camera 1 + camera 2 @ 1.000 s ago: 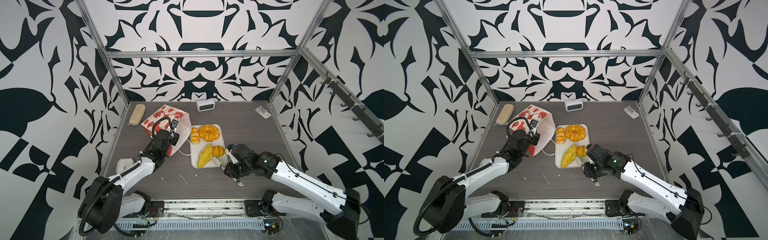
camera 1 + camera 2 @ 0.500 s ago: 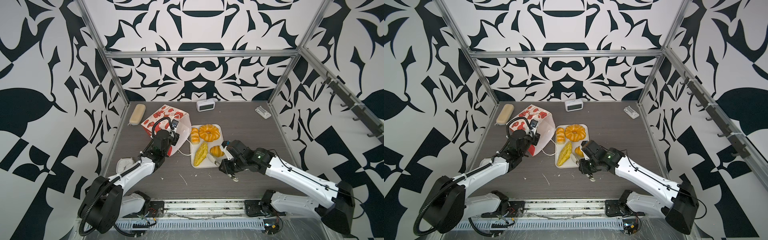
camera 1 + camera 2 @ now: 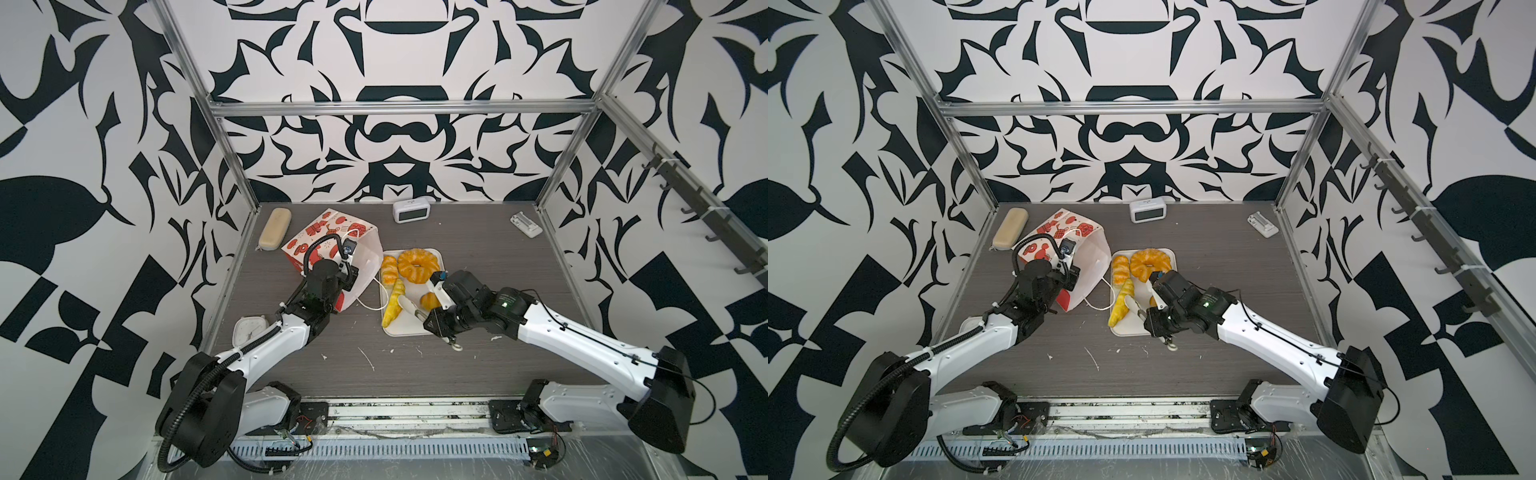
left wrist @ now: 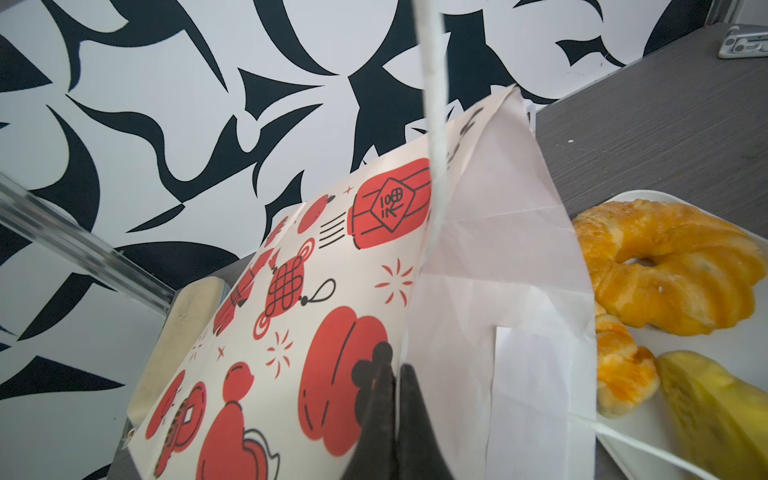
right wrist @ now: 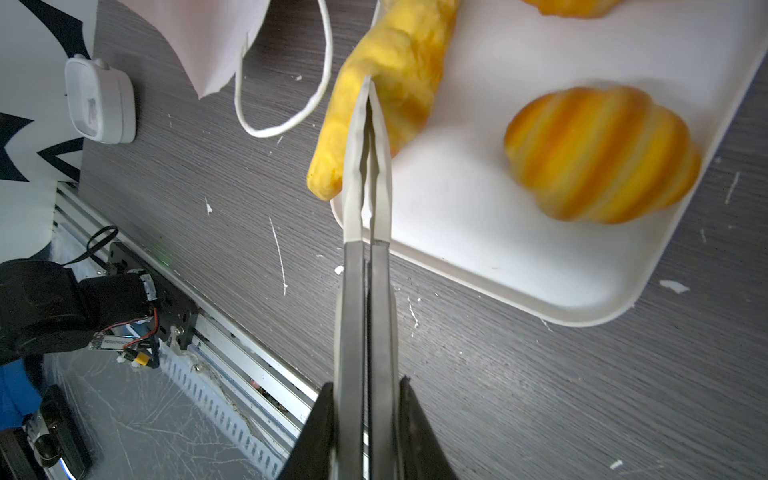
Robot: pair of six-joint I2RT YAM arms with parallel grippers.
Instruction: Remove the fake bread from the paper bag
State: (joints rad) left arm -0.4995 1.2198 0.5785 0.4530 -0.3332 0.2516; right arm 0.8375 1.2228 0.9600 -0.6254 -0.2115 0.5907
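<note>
The paper bag point(image 3: 328, 232) point(image 3: 1059, 226) point(image 4: 332, 270) lies tipped on its side, mouth toward the white tray point(image 3: 405, 328) point(image 5: 498, 249). My left gripper point(image 3: 347, 286) point(image 4: 397, 368) is shut on the bag's rim. On the tray lies the fake bread: a ring loaf point(image 3: 417, 265) point(image 4: 665, 266), a small croissant point(image 3: 389, 268), a long yellow croissant point(image 3: 394, 303) point(image 5: 395, 83) and a ridged roll point(image 3: 430, 300) point(image 5: 602, 153). My right gripper point(image 3: 434, 326) point(image 5: 366, 381) is shut on metal tongs point(image 5: 365, 166), whose closed tips touch the long croissant.
A beige oblong case point(image 3: 274, 228) lies at the back left. A white clock point(image 3: 410, 211) stands at the back wall and a white gadget point(image 3: 526, 224) lies at the back right. A small white timer point(image 3: 249, 330) sits by the left arm. The bag's cord handle point(image 5: 286, 124) trails beside the tray.
My right gripper has moved left along the tray's front with the tongs. The long croissant has shifted slightly left, away from the roll. The left arm and bag have not moved.
</note>
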